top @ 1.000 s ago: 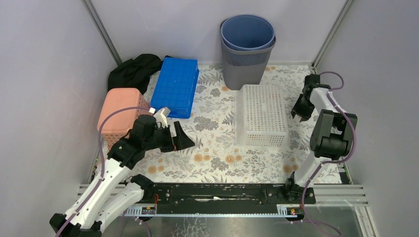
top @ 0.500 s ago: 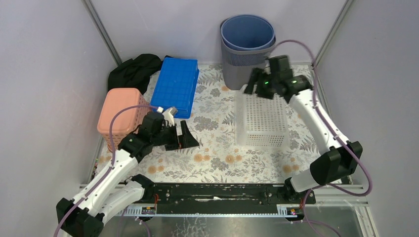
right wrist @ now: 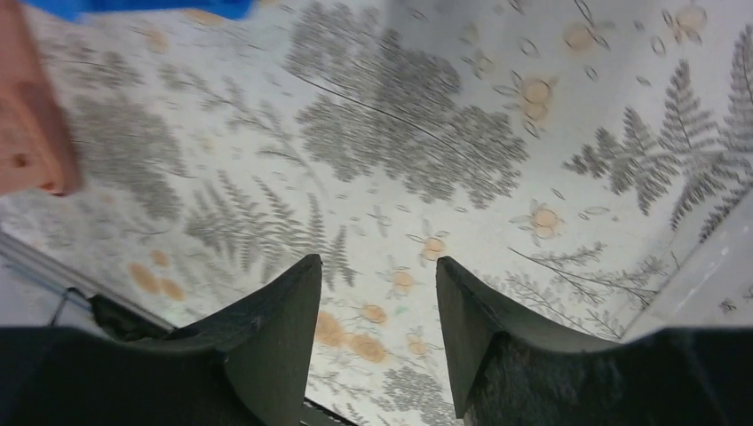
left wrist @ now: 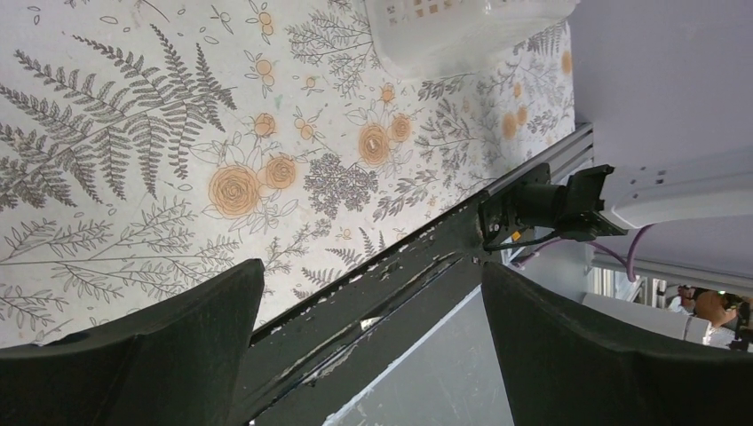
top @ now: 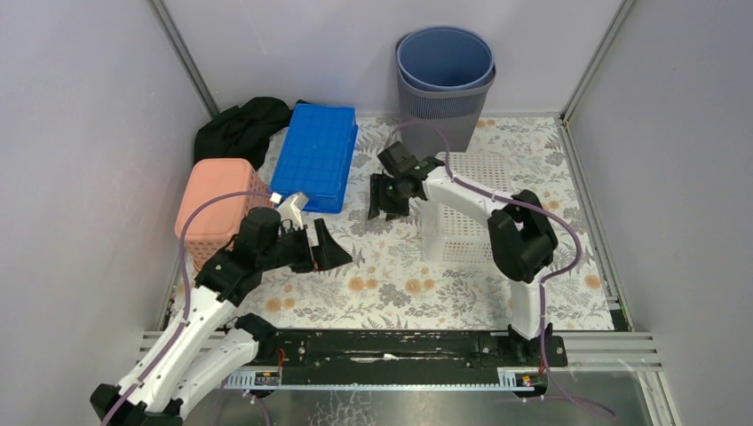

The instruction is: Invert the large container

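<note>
The large container (top: 469,191), a white perforated basket, lies right of centre on the floral mat with a flat holed face up; one corner (left wrist: 444,27) of it shows in the left wrist view. My right gripper (top: 384,199) hangs just left of its far left corner, open and empty, above bare mat (right wrist: 377,266). My left gripper (top: 320,248) is further left and nearer, jaws wide open with nothing between them (left wrist: 373,293), pointing toward the front rail.
A grey bin with a blue one nested inside (top: 444,89) stands at the back. A blue crate (top: 315,155), a pink basket (top: 217,209) and a black cloth (top: 240,129) fill the left side. The right forearm crosses over the white container.
The right arm swung from the right wall across the back of the white container to its left side, its jaws changing width. The left arm barely shifted.
</note>
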Robot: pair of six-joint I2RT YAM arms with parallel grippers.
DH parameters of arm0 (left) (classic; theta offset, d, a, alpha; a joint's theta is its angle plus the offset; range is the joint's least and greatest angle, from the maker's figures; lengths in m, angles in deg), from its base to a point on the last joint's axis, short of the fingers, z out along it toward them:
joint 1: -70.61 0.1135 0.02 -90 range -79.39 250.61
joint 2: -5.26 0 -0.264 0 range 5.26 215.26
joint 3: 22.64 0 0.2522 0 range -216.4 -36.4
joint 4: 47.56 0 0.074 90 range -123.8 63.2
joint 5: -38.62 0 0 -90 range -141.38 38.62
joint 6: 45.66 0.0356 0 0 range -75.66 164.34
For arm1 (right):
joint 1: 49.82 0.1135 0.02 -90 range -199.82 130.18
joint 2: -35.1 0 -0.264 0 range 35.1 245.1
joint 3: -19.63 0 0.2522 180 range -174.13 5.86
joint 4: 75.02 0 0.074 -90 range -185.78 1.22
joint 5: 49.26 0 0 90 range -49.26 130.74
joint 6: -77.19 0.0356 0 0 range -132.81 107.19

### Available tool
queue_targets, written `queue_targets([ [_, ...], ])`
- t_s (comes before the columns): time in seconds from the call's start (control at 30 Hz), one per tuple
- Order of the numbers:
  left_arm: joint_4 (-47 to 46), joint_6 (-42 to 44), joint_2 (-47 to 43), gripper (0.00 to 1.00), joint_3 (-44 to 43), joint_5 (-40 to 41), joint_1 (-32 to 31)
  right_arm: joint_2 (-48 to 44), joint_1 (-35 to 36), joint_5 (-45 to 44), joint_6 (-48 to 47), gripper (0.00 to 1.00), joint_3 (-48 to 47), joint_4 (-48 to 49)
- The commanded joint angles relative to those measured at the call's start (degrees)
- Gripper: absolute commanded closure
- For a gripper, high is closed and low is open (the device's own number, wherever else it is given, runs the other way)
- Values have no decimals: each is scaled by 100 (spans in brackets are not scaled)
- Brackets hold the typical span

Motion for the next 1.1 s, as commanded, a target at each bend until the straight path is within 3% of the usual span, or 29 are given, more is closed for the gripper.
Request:
queue_targets([
  [0.0, 56, -278, -402, 0, 216, 139, -42, -80, 9, -484, -91, 43, 289, -196],
  [0.4, 119, -353, -477, 0, 355, 238, -38, -169, -438, -1291, -656, 40, 1073, -380],
  [0.8, -11, -324, -268, 0, 372, 233, -38, -629, -1170, -1330, -1002, 14, 1525, -438],
  [1.07, -3, -303, -255, 0, 351, 211, -38, -840, -1844, -1474, -1178, 10, 1519, -547],
])
